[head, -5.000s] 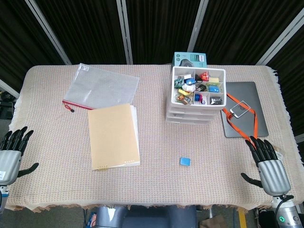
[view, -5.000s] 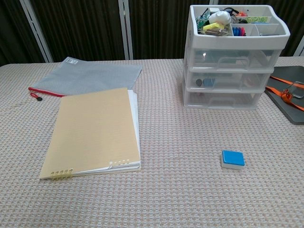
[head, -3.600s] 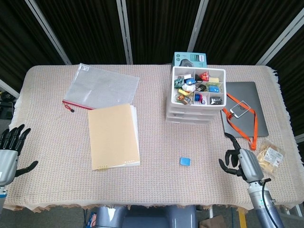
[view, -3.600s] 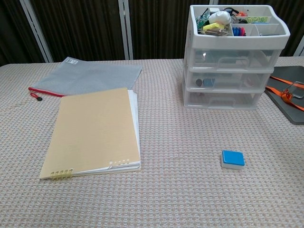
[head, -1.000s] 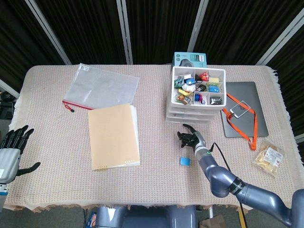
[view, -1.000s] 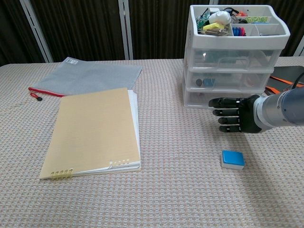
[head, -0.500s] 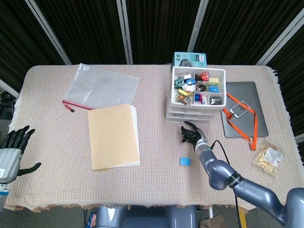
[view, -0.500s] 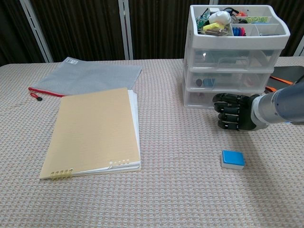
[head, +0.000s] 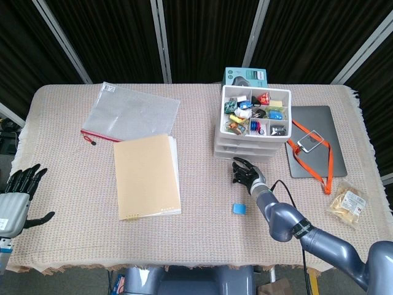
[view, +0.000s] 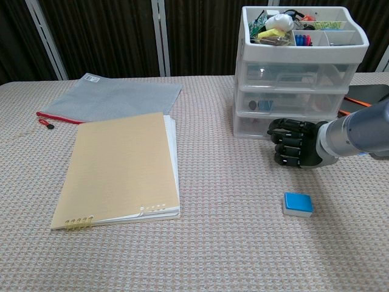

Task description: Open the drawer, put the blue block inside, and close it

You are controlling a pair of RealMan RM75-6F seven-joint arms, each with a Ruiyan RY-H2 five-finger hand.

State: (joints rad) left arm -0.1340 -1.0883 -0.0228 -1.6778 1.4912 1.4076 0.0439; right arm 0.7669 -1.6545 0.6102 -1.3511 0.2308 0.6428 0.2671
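In the last few seconds the right hand (view: 296, 149) has swung in from the table's 4 o'clock corner and now hangs just in front of the bottom drawer (view: 285, 125) of the drawer unit (head: 252, 132), its fingers curled inward with nothing in them; whether the fingertips already touch the drawer front I cannot tell. Over the last half second it crept a little closer to the unit, which also seems to have shifted very slightly. That reads as the reach for the handle being nearly done, with the pull not yet begun: all the drawers look closed. The block (view: 298, 203) lies flat on the cloth at 6 o'clock of the hand, near it but apart, untouched. The left hand (head: 15, 200) has stayed at the table's 8 o'clock edge, fingers spread and empty. Next the curled fingers probably need to hook the handle before drawing back toward 6 o'clock.
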